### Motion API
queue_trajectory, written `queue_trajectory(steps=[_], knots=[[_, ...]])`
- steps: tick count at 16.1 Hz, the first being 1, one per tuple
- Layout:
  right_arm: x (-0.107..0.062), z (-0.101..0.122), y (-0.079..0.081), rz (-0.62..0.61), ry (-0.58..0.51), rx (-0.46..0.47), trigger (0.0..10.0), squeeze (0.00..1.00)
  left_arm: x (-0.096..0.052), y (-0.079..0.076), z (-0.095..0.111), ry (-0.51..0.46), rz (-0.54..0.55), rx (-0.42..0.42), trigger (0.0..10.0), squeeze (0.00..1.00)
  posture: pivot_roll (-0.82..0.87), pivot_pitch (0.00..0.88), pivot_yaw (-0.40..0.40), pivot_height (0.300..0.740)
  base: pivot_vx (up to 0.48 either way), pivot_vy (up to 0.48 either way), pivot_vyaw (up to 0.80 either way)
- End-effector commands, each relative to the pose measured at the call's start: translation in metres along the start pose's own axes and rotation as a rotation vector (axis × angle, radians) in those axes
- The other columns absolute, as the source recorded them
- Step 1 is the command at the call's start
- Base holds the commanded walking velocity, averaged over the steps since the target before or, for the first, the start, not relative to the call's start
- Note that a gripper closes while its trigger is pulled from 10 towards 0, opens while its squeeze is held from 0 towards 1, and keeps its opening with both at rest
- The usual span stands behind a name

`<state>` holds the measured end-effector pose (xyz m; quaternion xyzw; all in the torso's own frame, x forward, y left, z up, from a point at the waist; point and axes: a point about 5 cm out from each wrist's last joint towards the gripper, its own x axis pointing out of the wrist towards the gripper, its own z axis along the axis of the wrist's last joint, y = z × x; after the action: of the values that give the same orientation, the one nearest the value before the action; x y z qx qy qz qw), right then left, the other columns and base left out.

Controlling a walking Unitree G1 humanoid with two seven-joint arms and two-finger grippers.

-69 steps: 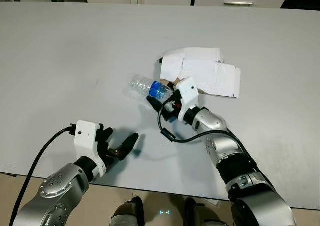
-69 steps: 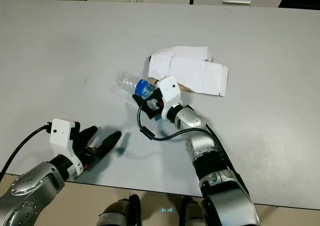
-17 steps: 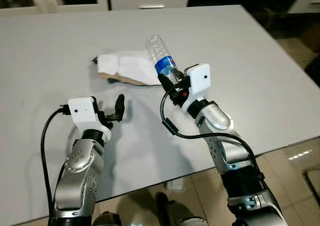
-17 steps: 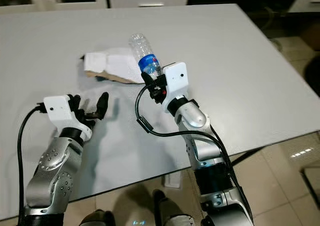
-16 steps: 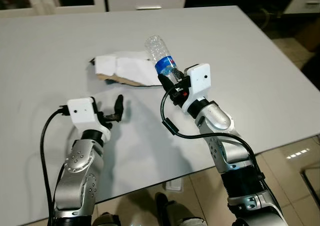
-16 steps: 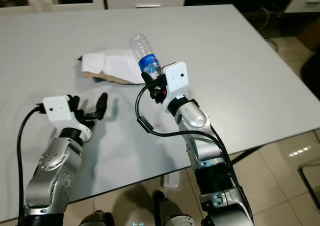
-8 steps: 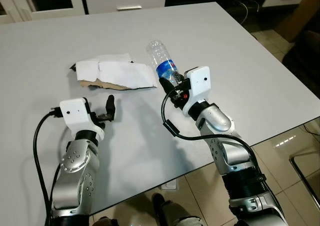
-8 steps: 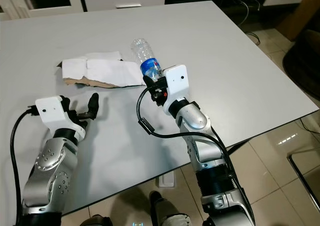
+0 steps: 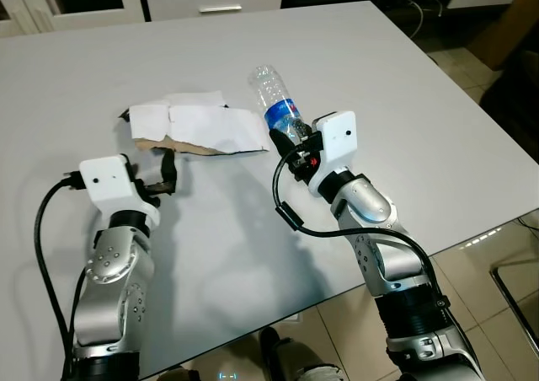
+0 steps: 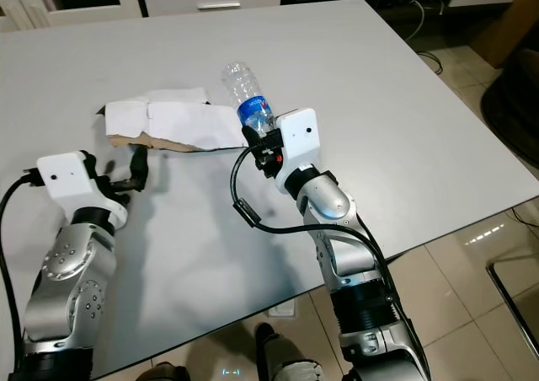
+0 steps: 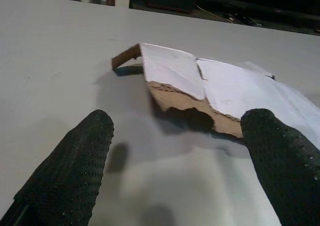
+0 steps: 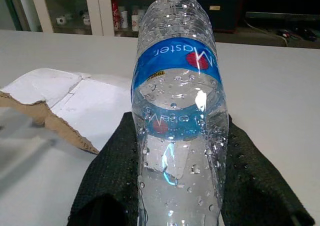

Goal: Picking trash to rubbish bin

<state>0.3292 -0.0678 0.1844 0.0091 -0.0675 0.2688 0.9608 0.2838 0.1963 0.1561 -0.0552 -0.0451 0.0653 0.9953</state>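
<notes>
I am holding a clear plastic bottle [image 9: 279, 111] with a blue label in the right end effector [image 9: 290, 147], whose two black fingers [image 12: 250, 186] are clamped on the bottle's lower body; it is raised above the grey counter [image 9: 404, 103] at the centre of the frame. The left end effector [image 9: 166, 172] is hovering low over the counter at centre left, its fingers [image 11: 75, 161] spread apart and nothing between them, just short of the torn edge of a flattened piece of white cardboard [image 9: 198, 126] lying at the upper left of centre. I am judging the step in hand to be collecting that cardboard while the bottle is being kept secure for the bin, which I am not seeing from here. To do it well I am thinking of coming in low along the counter so one finger slips under the lifted brown edge and the other closes from above, since a flat sheet gives little to pinch and could simply slide away if pushed. I am also keeping the right grip steady; the bottle is wet with droplets and may slip. The bottle's long axis is running up and toward the upper left of the frame, tilted away from the wrist, with its far end highest. The cardboard's long axis is lying roughly across the frame, left to right.
</notes>
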Motion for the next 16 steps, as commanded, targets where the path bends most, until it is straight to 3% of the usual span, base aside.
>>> queue_trajectory(steps=[1, 7, 16], knots=[[-0.0042, -0.0011, -0.0011, -0.012, 0.007, -0.007, 10.0, 0.0, 0.0006, -0.0014, -0.0025, 0.019, 0.001, -0.005, 10.0, 0.0, -0.08, 0.192, -0.058, 0.74, 0.0, 0.0, 0.0], [-0.0046, 0.0009, -0.0009, -0.023, -0.006, -0.003, 10.0, 0.0, 0.0028, -0.0006, 0.0016, 0.018, -0.009, -0.029, 10.0, 0.0, -0.08, 0.2, -0.05, 0.74, 0.041, 0.0, 0.0], [-0.0041, 0.0007, -0.0003, -0.029, -0.009, -0.007, 10.0, 0.0, 0.003, -0.0042, 0.0006, 0.036, -0.041, -0.041, 10.0, 0.0, -0.08, 0.201, -0.046, 0.74, 0.398, 0.0, 0.0]])
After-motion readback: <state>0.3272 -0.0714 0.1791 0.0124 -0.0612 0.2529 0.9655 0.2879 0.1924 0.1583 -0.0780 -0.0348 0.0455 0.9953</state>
